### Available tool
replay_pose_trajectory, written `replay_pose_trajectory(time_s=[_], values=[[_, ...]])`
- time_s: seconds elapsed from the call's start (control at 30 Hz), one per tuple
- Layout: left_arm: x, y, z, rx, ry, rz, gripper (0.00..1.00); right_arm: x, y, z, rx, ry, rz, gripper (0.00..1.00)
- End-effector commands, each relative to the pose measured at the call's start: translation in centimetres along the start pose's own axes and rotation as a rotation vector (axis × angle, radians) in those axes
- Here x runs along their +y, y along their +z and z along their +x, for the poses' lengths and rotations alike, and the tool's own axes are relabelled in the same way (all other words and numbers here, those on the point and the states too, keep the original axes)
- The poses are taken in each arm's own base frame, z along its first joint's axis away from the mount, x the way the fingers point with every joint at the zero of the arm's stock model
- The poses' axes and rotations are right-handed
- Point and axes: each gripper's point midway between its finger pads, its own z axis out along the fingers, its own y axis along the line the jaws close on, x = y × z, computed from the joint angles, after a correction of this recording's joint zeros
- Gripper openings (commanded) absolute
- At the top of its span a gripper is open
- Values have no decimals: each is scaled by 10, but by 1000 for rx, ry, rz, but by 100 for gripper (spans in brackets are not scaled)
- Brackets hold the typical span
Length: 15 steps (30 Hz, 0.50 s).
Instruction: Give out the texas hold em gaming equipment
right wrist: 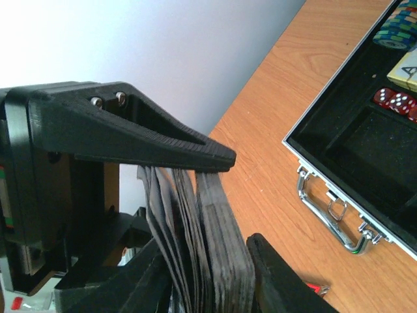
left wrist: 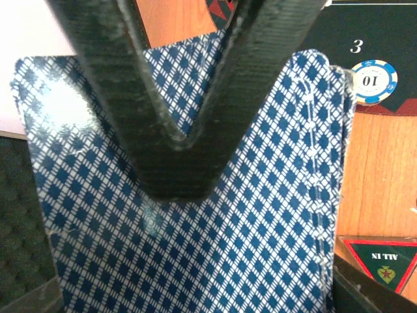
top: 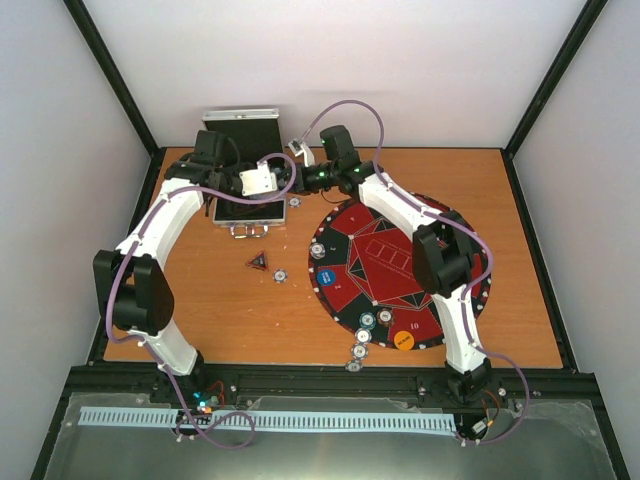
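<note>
Where the two arms meet, the deck [top: 258, 180] hangs in the air over the open case [top: 245, 222], back-left of the counter [top: 200, 300]. Across its thickness the right gripper [top: 287, 180] pinches it, one finger on each face; the cards fan a bit, so the hold looks loose. Edge to edge the left gripper [top: 238, 184] straddles the deck, one finger at its top edge; can't tell if it's actually clamping. Inside the case: chips [right wrist: 399, 29] and red dice [right wrist: 395, 101]. Right of the case sits a round red-and-black mat [top: 390, 255] with rim chips [top: 318, 250], a blue disc [top: 326, 280] and an orange disc [top: 403, 340] on it. A triangle token [top: 258, 261] and a lone chip [top: 281, 273] lie on bare wood just left of the mat.
</note>
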Motion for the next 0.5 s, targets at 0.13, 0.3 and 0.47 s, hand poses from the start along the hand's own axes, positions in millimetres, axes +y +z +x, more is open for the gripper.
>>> replay_pose_trajectory(time_s=[0.13, 0.3, 0.47], values=[[-2, -7, -13, -43, -6, 30, 66, 10, -6, -7, -25, -60, 40, 44], [0, -6, -13, -41, -9, 20, 66, 7, -10, -7, -18, -80, 81, 49], [1, -4, -13, -44, -28, 21, 66, 8, -17, -11, -31, -122, 137, 52]])
